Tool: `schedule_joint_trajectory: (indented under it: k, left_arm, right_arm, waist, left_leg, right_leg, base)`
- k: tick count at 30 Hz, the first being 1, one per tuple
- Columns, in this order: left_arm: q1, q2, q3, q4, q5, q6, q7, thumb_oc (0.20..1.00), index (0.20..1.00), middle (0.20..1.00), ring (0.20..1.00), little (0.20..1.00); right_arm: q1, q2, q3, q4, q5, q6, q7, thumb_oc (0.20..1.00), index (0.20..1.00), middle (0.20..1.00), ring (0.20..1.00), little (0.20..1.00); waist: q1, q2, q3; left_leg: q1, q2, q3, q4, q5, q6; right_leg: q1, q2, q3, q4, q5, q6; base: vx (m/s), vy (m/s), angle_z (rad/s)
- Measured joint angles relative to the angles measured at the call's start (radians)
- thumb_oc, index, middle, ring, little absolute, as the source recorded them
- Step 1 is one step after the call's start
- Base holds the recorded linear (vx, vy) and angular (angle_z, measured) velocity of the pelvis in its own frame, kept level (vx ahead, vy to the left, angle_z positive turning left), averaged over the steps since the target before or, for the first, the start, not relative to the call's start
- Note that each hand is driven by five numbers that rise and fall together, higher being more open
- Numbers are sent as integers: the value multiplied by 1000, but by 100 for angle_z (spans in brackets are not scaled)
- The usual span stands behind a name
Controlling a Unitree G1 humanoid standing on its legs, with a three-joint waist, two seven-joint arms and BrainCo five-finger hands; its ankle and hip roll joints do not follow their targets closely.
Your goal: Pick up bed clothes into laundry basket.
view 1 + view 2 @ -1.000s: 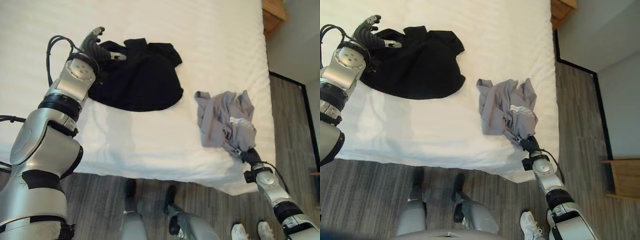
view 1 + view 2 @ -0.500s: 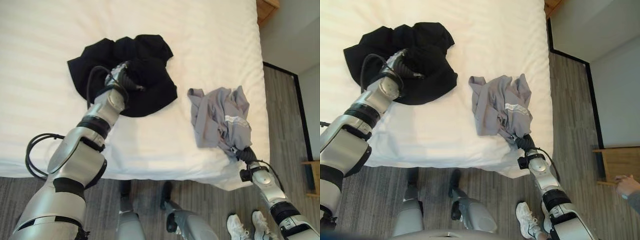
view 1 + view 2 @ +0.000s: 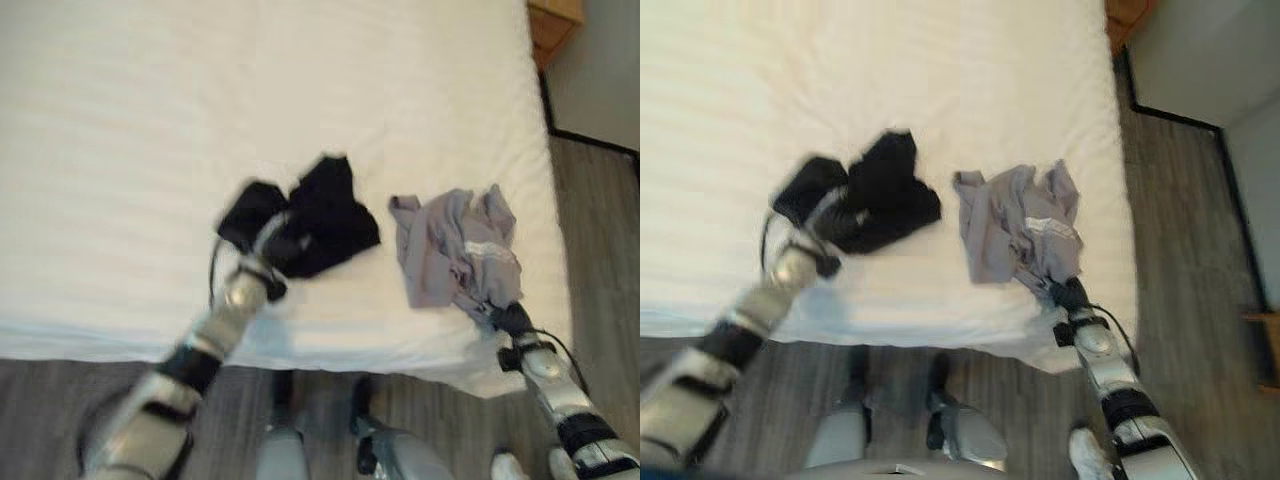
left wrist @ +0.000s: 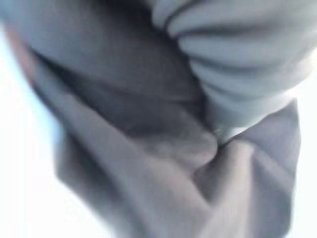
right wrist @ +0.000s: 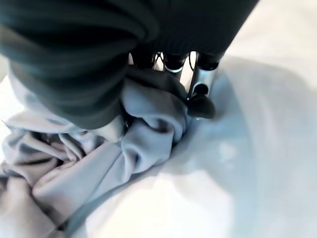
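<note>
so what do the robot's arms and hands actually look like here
Both arms are silver-grey with black bands at the joints. The right hand has a dark ribbed cover and silver fingers with dark tips; a thin black cable loops beside its wrist. The left hand is blurred and shows dark.

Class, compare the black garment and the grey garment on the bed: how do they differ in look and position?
The black garment is dark and bunched near the bed's middle; the grey garment is pale and lies by the bed's right edge. The left hand is at the black one, the right hand at the grey one. Both are crumpled on the white sheet.
</note>
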Motion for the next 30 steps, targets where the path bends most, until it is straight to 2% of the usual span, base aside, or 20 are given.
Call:
schedule_joint_trajectory:
  k: [1, 2, 3, 5, 6, 9, 10, 11, 14, 15, 19, 20, 24, 30]
  left_arm:
    - [69, -12, 53, -45, -28, -1, -17, 200, 200, 200, 200, 200]
    - [218, -52, 159, -113, -116, -2, -38, 200, 200, 200, 200, 200]
    - [340, -128, 264, -101, -218, 3, -35, 200, 200, 200, 200, 200]
    - [422, -152, 325, -106, -279, 4, -29, 200, 200, 200, 200, 200]
    - [465, -184, 380, -113, -299, 5, -18, 200, 200, 200, 200, 200]
    - [519, -204, 400, -135, -326, 7, 6, 200, 200, 200, 200, 200]
    - [519, -227, 406, -145, -325, 7, 11, 200, 200, 200, 200, 200]
    - [515, -229, 403, -149, -325, 6, 13, 200, 200, 200, 200, 200]
    - [518, -264, 408, -217, -327, 4, 20, 200, 200, 200, 200, 200]
    - [512, -276, 400, -234, -329, 2, 21, 200, 200, 200, 200, 200]
    - [508, -271, 343, -248, -367, 2, 20, 200, 200, 200, 200, 200]
    - [503, -272, 312, -248, -385, 2, 8, 200, 200, 200, 200, 200]
    - [520, -280, 265, -248, -401, 7, -12, 200, 200, 200, 200, 200]
    - [564, -284, 275, -250, -401, 11, -47, 200, 200, 200, 200, 200]
  right_arm:
    - [4, 5, -22, -5, -2, 12, 11, 200, 200, 200, 200, 200]
    - [62, 15, -75, -86, -1, 57, 19, 200, 200, 200, 200, 200]
    - [152, 37, -138, -142, 13, 78, 21, 200, 200, 200, 200, 200]
    - [176, 58, -180, -210, 57, 112, 20, 200, 200, 200, 200, 200]
    - [204, 80, -200, -275, 98, 118, 21, 200, 200, 200, 200, 200]
    - [263, 83, -170, -418, 159, 151, 50, 200, 200, 200, 200, 200]
    - [273, 86, -156, -537, 188, 130, 71, 200, 200, 200, 200, 200]
    - [257, 86, -138, -556, 203, 127, 85, 200, 200, 200, 200, 200]
    - [250, 105, -114, -701, 262, 135, 109, 200, 200, 200, 200, 200]
    - [247, 115, -95, -737, 287, 116, 123, 200, 200, 200, 200, 200]
    - [238, 168, -3, -666, 355, 100, 153, 200, 200, 200, 200, 200]
    - [253, 176, 26, -623, 361, 124, 166, 200, 200, 200, 200, 200]
    - [350, 228, 40, -620, 409, 149, 181, 200, 200, 200, 200, 200]
    - [398, 221, 18, -617, 414, 165, 195, 200, 200, 200, 200, 200]
  waist:
    - [3, 8, 0]
    - [8, 28, 0]
    - [32, 62, -23]
    - [34, 82, -34]
    - [32, 96, -38]
    - [53, 130, -67]
    - [64, 148, -90]
    - [74, 153, -104]
    - [106, 160, -147]
    - [113, 160, -164]
    - [129, 143, -207]
    - [137, 136, -218]
    - [137, 132, -220]
    - [136, 129, -219]
  left_leg:
    - [11, -1, -1, 0, -3, 5]
    - [54, -3, -4, 0, -11, 15]
    - [87, -8, -12, 0, -25, 27]
    - [97, -14, -25, 0, -30, 28]
    - [115, -18, -31, 0, -22, 39]
    - [137, -25, -51, 0, -27, 39]
    - [150, -28, -59, -4, -25, 42]
    - [155, -28, -61, -5, -26, 43]
    - [154, -31, -84, -6, -25, 52]
    - [156, -32, -87, -5, -23, 54]
    - [175, -38, -103, -6, -21, 57]
    - [175, -40, -105, -6, -21, 57]
    - [177, -47, -107, -6, -18, 61]
    - [192, -44, -79, -6, -18, 62]
  right_leg:
    - [12, 0, 0, 0, -1, -1]
    - [58, -3, -5, 0, -8, -2]
    - [101, -11, -16, -1, -22, -10]
    - [112, -14, -19, -1, -25, -13]
    - [132, -16, -25, -1, -23, -16]
    - [168, -23, -48, 0, -32, -18]
    - [182, -24, -54, -3, -32, -19]
    - [193, -24, -60, -3, -33, -19]
    - [200, -22, -79, -1, -36, -23]
    - [205, -23, -89, -1, -37, -24]
    - [232, -25, -100, -1, -46, -17]
    - [231, -28, -101, -1, -45, -18]
    - [240, -34, -102, -1, -44, -18]
    - [237, -36, -78, -2, -40, -19]
  base:
    - [132, 28, 9]
    - [152, 20, 22]
    - [104, 13, 28]
    - [67, -1, 16]
    - [50, -5, 15]
    - [53, 0, 25]
    - [11, -19, 22]
    - [8, -31, 19]
    - [9, -16, 19]
    - [23, -33, 29]
    - [2, -18, 10]
    - [3, -29, 6]
    - [-1, -7, 1]
    - [-13, -17, -13]
